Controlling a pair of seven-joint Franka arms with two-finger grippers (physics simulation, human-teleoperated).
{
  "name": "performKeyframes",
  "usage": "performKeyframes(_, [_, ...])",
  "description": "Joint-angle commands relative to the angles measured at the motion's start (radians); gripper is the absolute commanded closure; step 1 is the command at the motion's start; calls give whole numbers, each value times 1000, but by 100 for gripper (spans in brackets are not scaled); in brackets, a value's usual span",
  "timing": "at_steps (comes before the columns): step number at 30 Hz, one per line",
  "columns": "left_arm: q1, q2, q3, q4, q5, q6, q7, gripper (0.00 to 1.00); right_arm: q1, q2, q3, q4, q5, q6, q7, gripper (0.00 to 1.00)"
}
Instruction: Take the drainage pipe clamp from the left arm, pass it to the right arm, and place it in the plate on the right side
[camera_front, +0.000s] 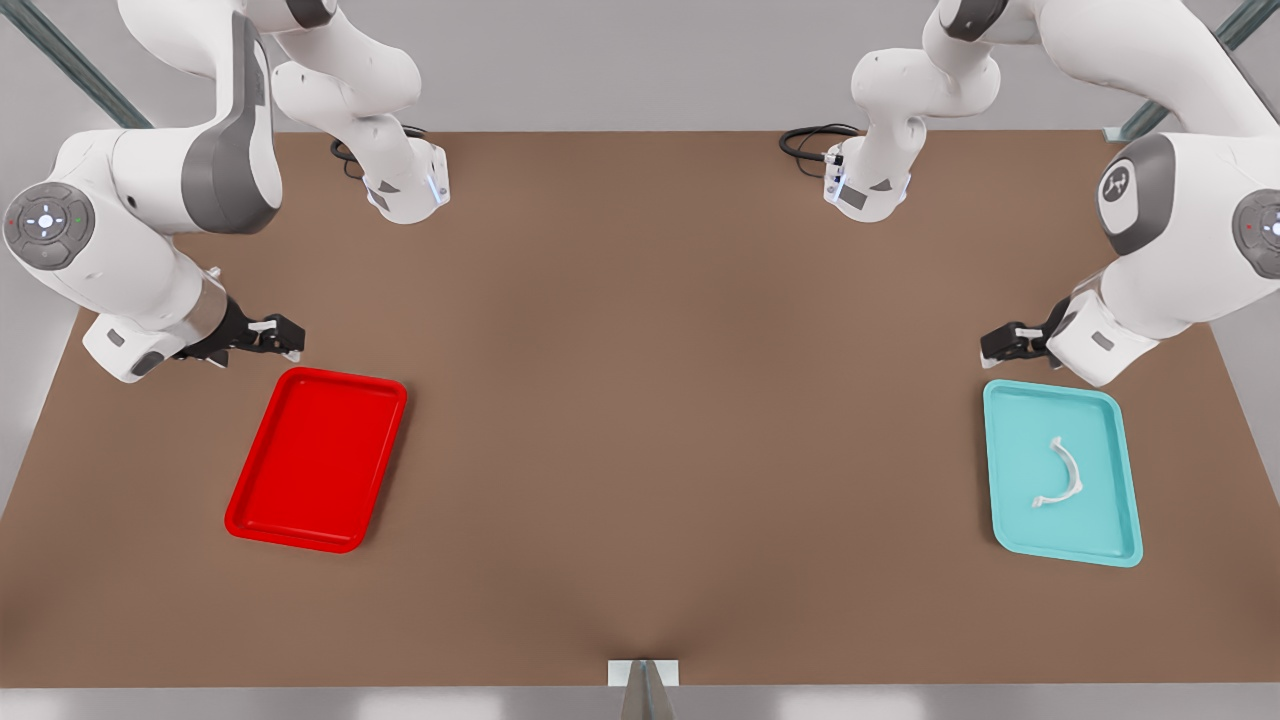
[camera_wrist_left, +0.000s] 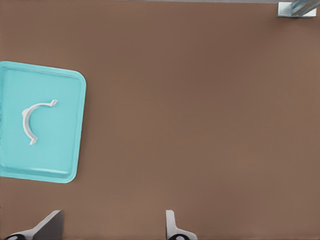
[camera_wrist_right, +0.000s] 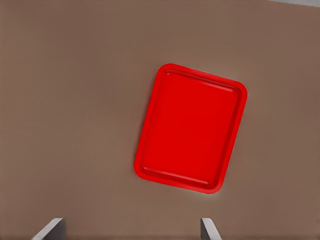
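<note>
Nothing started yet. Right gripper (camera_front: 290, 340) hovering spread and empty just behind glossy red rectangular plate (camera_front: 318, 458). Left gripper (camera_front: 995, 345) likewise agape, small white half-ring drainage pipe clamp (camera_front: 1062, 472) lying just ahead in teal tray (camera_front: 1010, 500). Next: drop down, pinch.
</note>
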Motion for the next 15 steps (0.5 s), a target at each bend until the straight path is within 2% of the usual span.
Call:
performKeyframes(1, [4, 2, 1, -16, 12, 7, 121, 0, -1, -1, 0, 1, 0, 0, -20, 0])
performKeyframes(3, [50, 3, 21, -139, 14, 170, 118, 0, -1, -1, 0, -1, 0, 0, -20, 0])
performKeyframes(4, [54, 6, 101, -226, 22, 272, 110, 0, -1, -1, 0, -1, 0, 0, -20, 0])
performKeyframes(6, [86, 29, 187, -387, -6, 525, 113, 0, -1, -1, 0, -2, 0, 0, -22, 0])
performKeyframes(8, [102, 78, 242, -429, -11, 648, 119, 0, -1, -1, 0, -2, 0, 0, -22, 0])
performKeyframes(11, [134, 113, 265, -561, -66, 899, 174, 0, -2, -1, 0, -2, 0, 0, -22, 0])
performKeyframes(13, [177, 221, 265, -572, -176, 1060, 337, 0, -2, -1, 0, -2, 0, 0, -22, 0])
performKeyframes(15, [209, 291, 265, -570, -215, 1116, 463, 0, -2, -1, 0, -2, 0, 0, -24, 0])
